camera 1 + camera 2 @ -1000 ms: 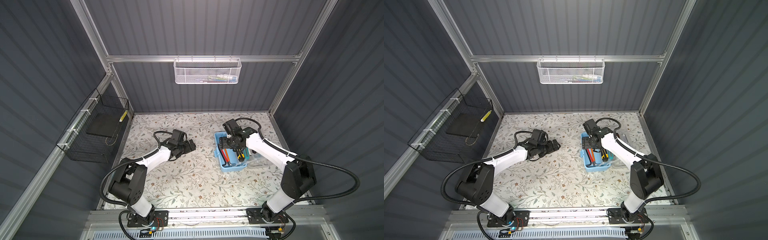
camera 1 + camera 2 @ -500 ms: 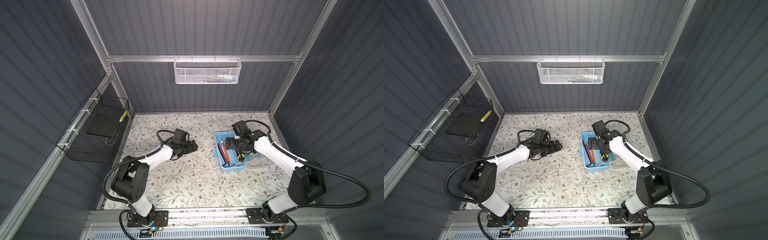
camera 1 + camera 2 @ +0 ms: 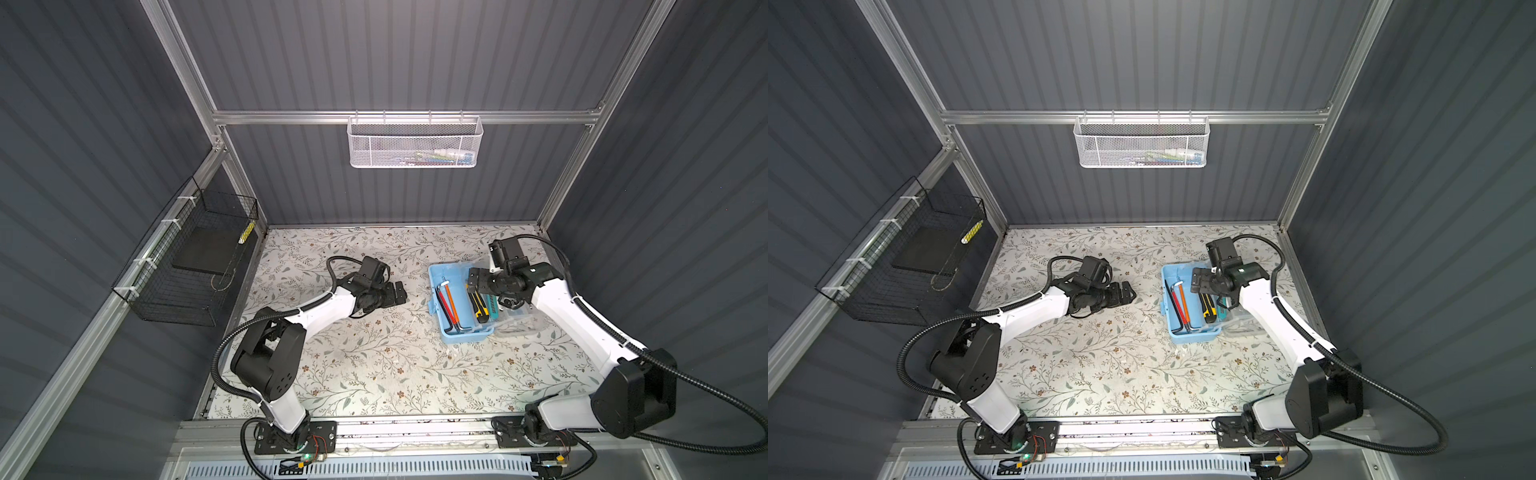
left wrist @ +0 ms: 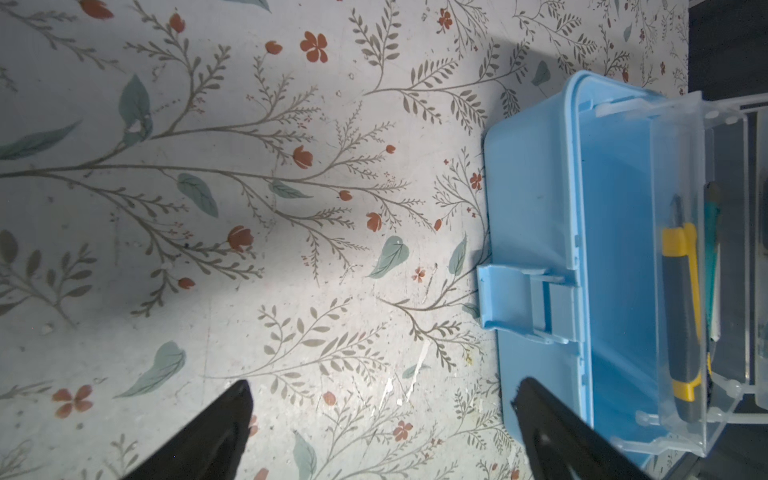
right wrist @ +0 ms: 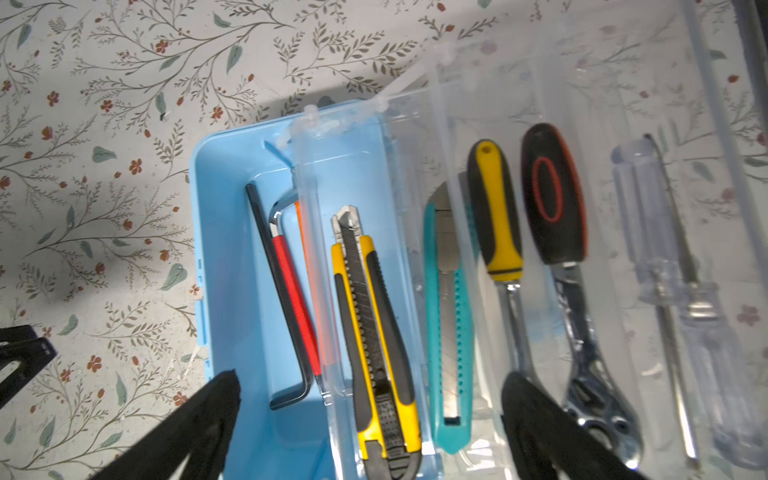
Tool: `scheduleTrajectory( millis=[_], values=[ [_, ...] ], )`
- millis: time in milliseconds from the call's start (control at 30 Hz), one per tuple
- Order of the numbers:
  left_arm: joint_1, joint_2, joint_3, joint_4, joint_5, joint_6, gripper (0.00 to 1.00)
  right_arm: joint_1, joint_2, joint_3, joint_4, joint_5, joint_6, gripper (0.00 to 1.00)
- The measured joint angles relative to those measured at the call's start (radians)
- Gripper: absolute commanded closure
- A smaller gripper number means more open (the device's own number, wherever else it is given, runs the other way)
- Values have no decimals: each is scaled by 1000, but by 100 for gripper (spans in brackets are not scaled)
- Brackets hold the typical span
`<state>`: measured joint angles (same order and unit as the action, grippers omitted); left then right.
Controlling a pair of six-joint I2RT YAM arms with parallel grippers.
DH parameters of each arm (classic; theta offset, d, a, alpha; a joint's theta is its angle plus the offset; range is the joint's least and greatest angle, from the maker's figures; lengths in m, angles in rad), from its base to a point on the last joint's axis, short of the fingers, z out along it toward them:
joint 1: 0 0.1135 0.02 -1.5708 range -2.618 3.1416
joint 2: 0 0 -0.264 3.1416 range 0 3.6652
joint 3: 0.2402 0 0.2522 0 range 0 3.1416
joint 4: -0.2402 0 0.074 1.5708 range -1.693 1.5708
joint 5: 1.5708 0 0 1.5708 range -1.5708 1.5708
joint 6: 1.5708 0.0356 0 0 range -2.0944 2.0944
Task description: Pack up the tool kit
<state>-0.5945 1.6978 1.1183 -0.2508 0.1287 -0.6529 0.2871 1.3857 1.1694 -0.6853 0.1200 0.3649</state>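
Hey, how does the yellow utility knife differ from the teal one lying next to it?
The yellow utility knife has black grip panels; the teal utility knife is teal with a grey metal centre. The yellow one is wider and bulkier, the teal one slim. Both lie side by side, roughly parallel, blade ends pointing the same way.

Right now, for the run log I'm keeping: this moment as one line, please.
left pincer: open, empty, clear of box | right pincer: open, empty, over box | lid: open | tools: inside
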Motion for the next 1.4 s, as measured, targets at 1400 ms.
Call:
scheduleTrajectory(
  millis=[1400],
  values=[
    [-3, 18, 28, -64, -45, 21, 0, -35, 67, -90, 130, -187, -35, 12]
  ],
)
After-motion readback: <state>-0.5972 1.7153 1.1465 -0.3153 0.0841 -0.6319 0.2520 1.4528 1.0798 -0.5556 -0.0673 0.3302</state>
